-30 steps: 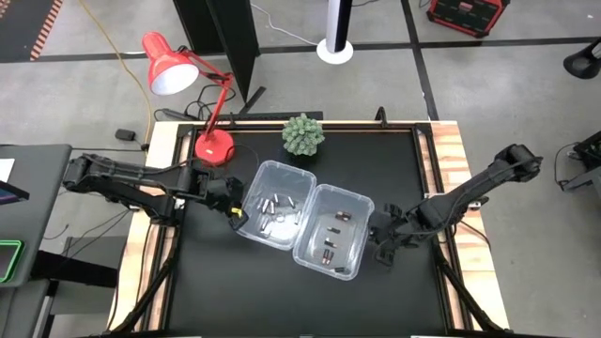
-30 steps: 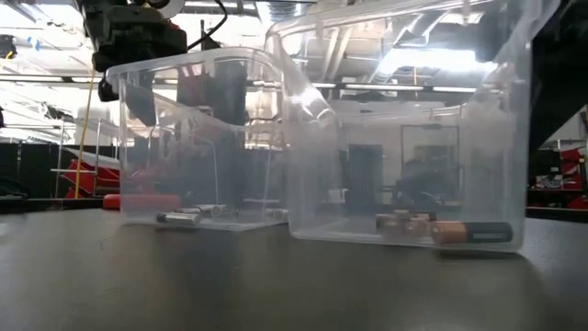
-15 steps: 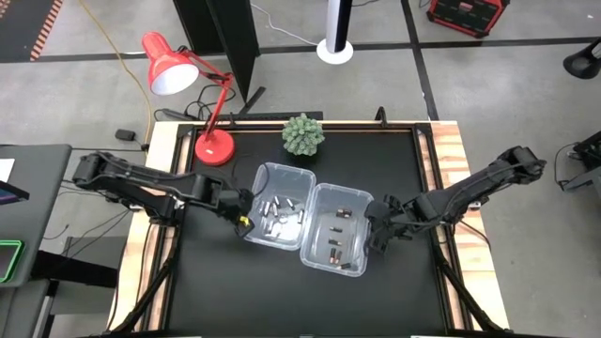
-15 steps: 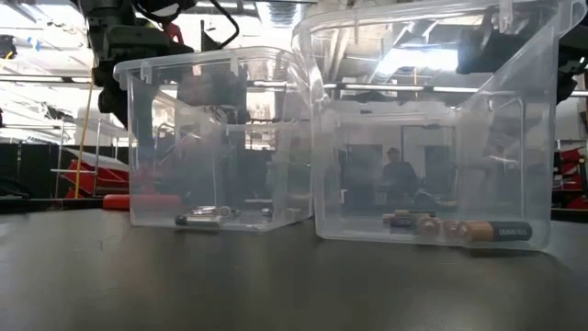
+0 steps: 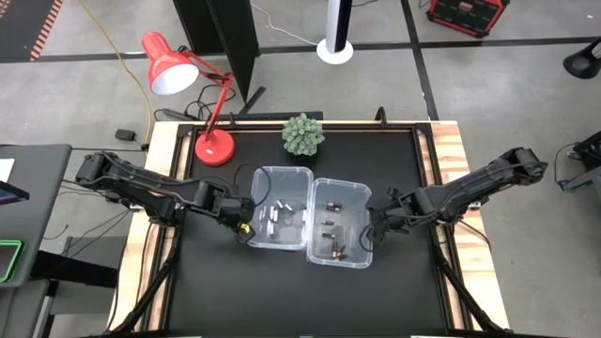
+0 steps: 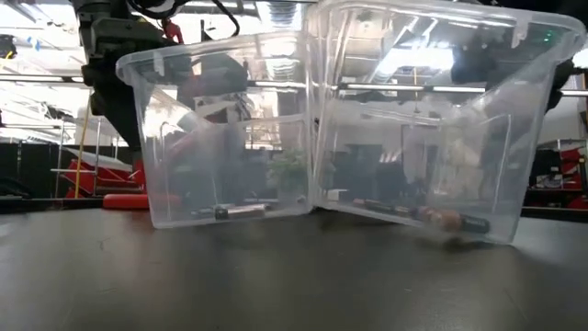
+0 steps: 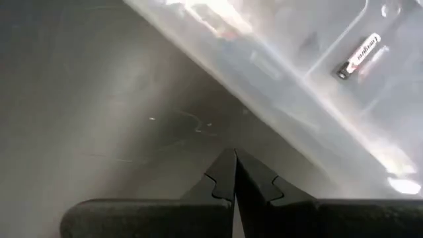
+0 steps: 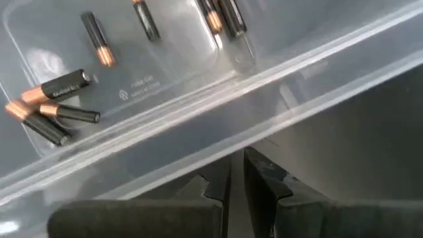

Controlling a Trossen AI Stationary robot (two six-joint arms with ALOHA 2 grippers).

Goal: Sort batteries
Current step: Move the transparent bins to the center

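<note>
The left gripper [image 5: 246, 225] is pinched fully closed, empty, just outside the left clear bin [image 5: 263, 242], where the whitish-silver batteries [image 5: 274, 216] lie just beyond its tips. The right gripper [image 5: 366, 239], jaws narrowed to a slit, presses the rim of the right clear bin [image 8: 317, 73]; whether it clamps that rim I cannot tell. The copper-ended dark batteries [image 8: 56, 106] sit just past it. These cells look hard, smooth and roll-prone (light too), so pinching mid-barrel seems safest.

2 clear bins [image 5: 279, 175], several batteries [image 5: 331, 228]
</note>
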